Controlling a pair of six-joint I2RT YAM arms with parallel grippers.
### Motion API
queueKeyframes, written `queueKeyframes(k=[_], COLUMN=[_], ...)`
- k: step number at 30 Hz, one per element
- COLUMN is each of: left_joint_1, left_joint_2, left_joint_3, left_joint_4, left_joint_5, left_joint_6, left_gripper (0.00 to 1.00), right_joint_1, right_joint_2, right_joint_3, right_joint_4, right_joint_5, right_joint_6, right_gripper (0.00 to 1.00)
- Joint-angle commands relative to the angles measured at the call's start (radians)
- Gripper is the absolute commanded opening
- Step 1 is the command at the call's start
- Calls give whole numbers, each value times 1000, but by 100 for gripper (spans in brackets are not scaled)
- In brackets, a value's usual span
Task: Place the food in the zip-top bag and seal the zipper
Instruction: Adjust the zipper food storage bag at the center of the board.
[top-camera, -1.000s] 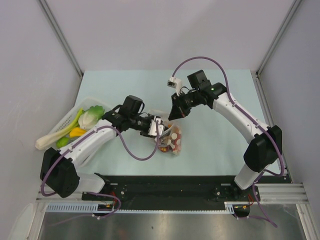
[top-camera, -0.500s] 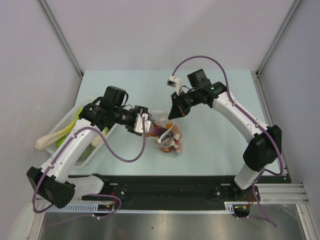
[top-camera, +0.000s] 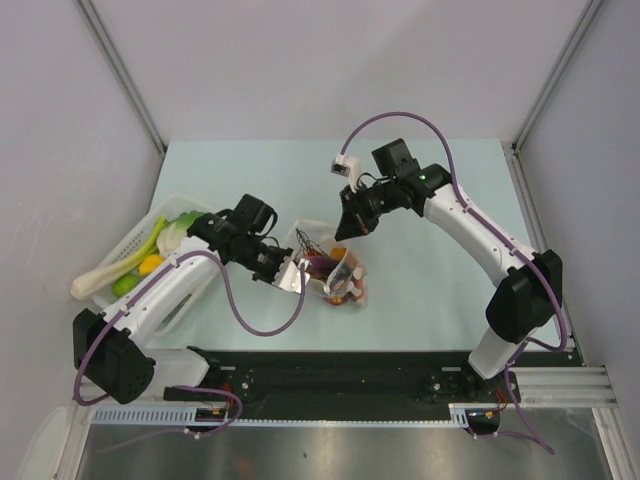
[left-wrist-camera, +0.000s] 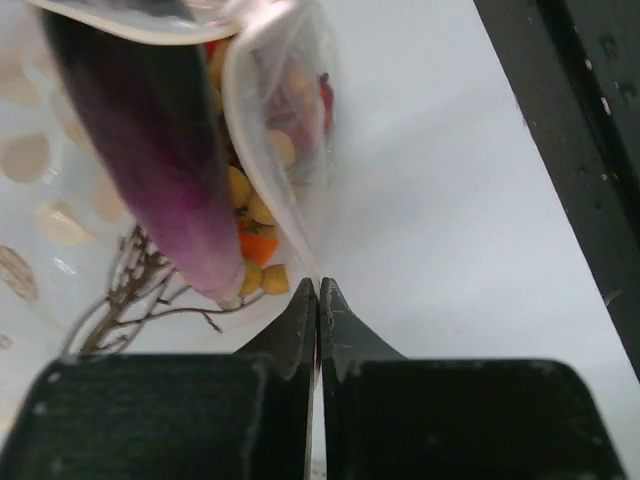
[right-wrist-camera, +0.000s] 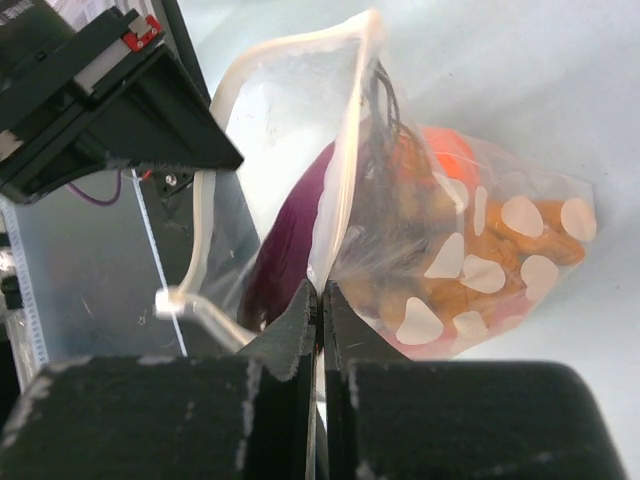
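Note:
The zip-top bag (top-camera: 338, 272) lies mid-table, clear with white dots, mouth held open. Inside are a dark purple eggplant (left-wrist-camera: 150, 140), orange and yellow pieces (left-wrist-camera: 255, 240) and tan and orange food (right-wrist-camera: 520, 240). My left gripper (top-camera: 295, 278) is shut on the bag's near-left rim; in the left wrist view (left-wrist-camera: 318, 287) the film runs into the closed tips. My right gripper (top-camera: 344, 231) is shut on the far rim, also shown in the right wrist view (right-wrist-camera: 320, 290). The whitish zipper strip (right-wrist-camera: 350, 130) rises from my right jaws and loops round the open mouth.
A white tray (top-camera: 140, 232) stands at the left edge, holding a green leafy vegetable (top-camera: 185, 230), a yellow piece (top-camera: 155, 263) and a long pale leek (top-camera: 105, 276). A black rail (top-camera: 350, 375) runs along the near table edge.
My left gripper drew back from the bag to the left, then came forward and closed on its near-left rim. The bag mouth stands wider open. The right arm has barely moved.

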Motion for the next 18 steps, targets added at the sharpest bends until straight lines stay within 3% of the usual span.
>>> queueKeyframes(k=[1,5,10,13,14,15,18], left_joint_1=[-78,-148,-174,-173,-173,-173,-173], left_joint_2=[-9,-37,-25,-32,-42,-69,-109], left_joint_3=[101,108,28,-23,-43,-85,-155], left_joint_4=[142,435,594,616,628,640,676], left_joint_5=[131,166,81,51,51,50,51], left_joint_6=[-128,-462,-690,-742,-754,-771,-782], left_gripper=[0,0,0,0,0,0,0], right_joint_1=[53,122,141,121,109,96,27], right_joint_2=[19,94,141,122,115,111,76], right_joint_3=[89,195,253,237,227,224,230], right_joint_4=[-6,-26,-48,-63,-68,-66,-69], right_joint_5=[-4,-7,-25,-18,-18,-15,-1], right_joint_6=[-76,-110,-121,-143,-143,-140,-127], right_gripper=[0,0,0,21,38,45,60])
